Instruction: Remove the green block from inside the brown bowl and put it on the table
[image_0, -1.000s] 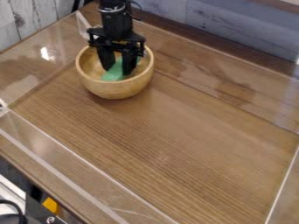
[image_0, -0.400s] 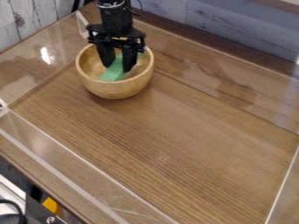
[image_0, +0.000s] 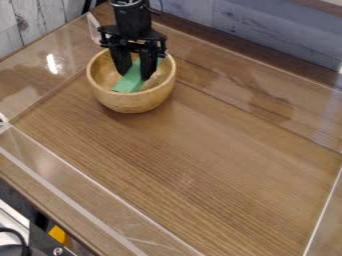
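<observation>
Counting one green block (image_0: 131, 82), one brown bowl (image_0: 131, 95)

Glossy wood-grain table (image_0: 201, 160) with clear plastic walls (image_0: 80, 200) — pale, matt wooden bowl (image_0: 134, 100), smooth green block (image_0: 132, 84).

This looks like a robot test bench in a lab or workshop rather than a home. A glossy brown wood-grain table (image_0: 201, 150) is fenced along its edges by clear plastic walls (image_0: 80, 195), forming an enclosed work pen. A black robot arm (image_0: 130, 15) reaches down into it from the far side. Behind stands a backdrop of pale weathered planks (image_0: 267, 25). At the near left corner, dark equipment with a yellow-and-black label (image_0: 56, 236) and cabling sits below the table edge.
</observation>
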